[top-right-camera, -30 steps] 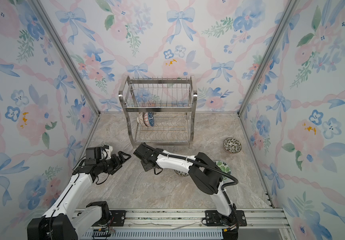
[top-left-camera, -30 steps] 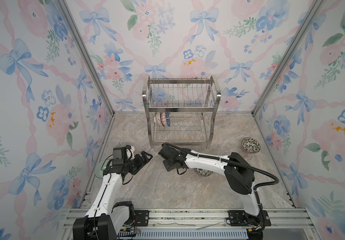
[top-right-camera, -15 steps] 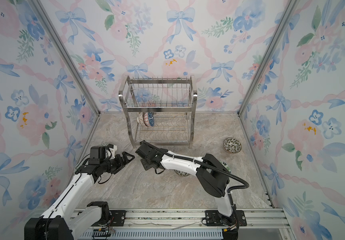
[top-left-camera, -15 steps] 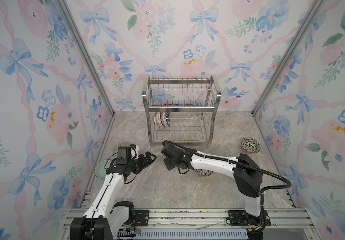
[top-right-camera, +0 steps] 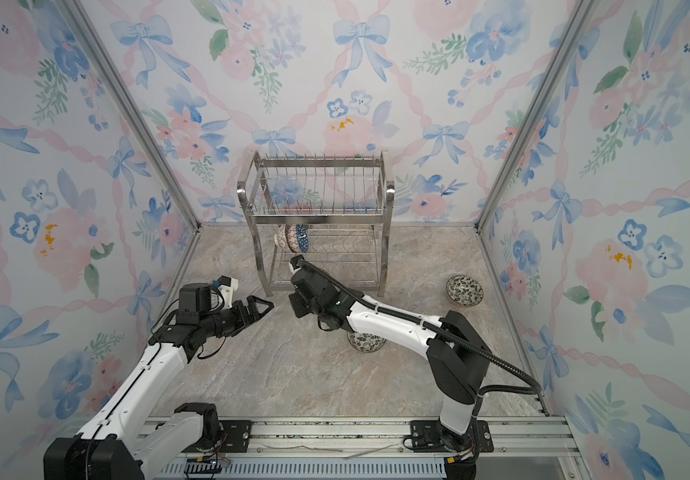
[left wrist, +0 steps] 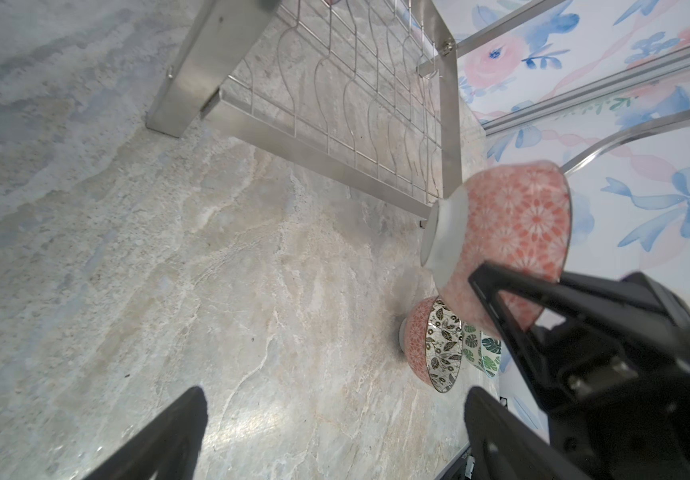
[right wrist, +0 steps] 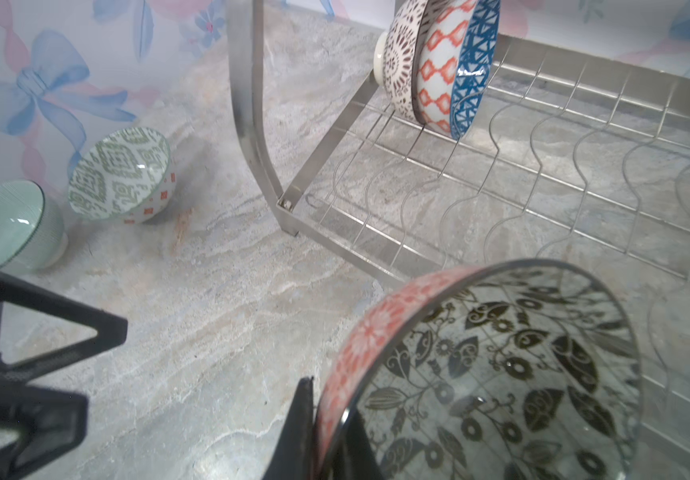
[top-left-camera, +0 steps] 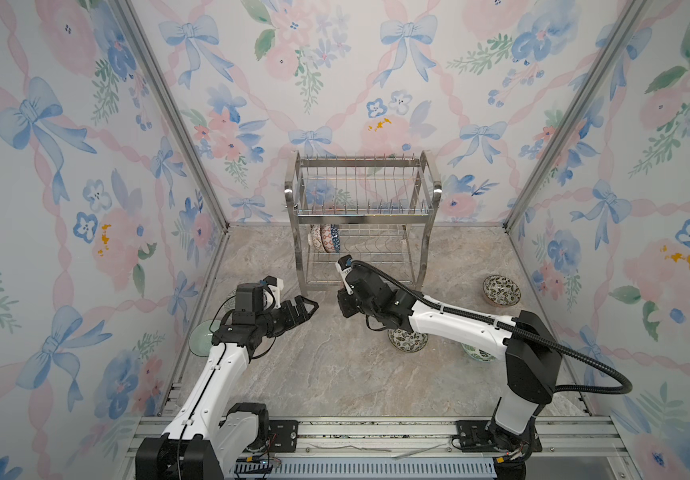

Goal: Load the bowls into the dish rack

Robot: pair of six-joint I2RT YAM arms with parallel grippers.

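Observation:
My right gripper (right wrist: 326,432) is shut on the rim of a pink bowl with a black leafy inside (right wrist: 480,374), held tilted in front of the dish rack (top-left-camera: 360,216) at its lower tier. In the left wrist view the same held bowl (left wrist: 509,232) hangs above the table. Two bowls (top-left-camera: 326,237) stand on edge at the left end of the lower tier. My left gripper (top-left-camera: 306,307) is open and empty, pointing at the right gripper (top-left-camera: 345,299). In both top views the held bowl is hidden under the right gripper.
Loose bowls lie on the marble table: a leafy bowl (top-left-camera: 501,291) at the right, another leafy bowl (top-left-camera: 407,338) under the right arm, a green-leaf bowl (top-left-camera: 476,353) partly hidden, a pale green bowl (top-left-camera: 202,343) and a green-patterned bowl (right wrist: 121,174) at the left wall.
The right gripper has carried the pink bowl back toward the rack's lower tier. The left gripper has moved a little toward the middle, still open.

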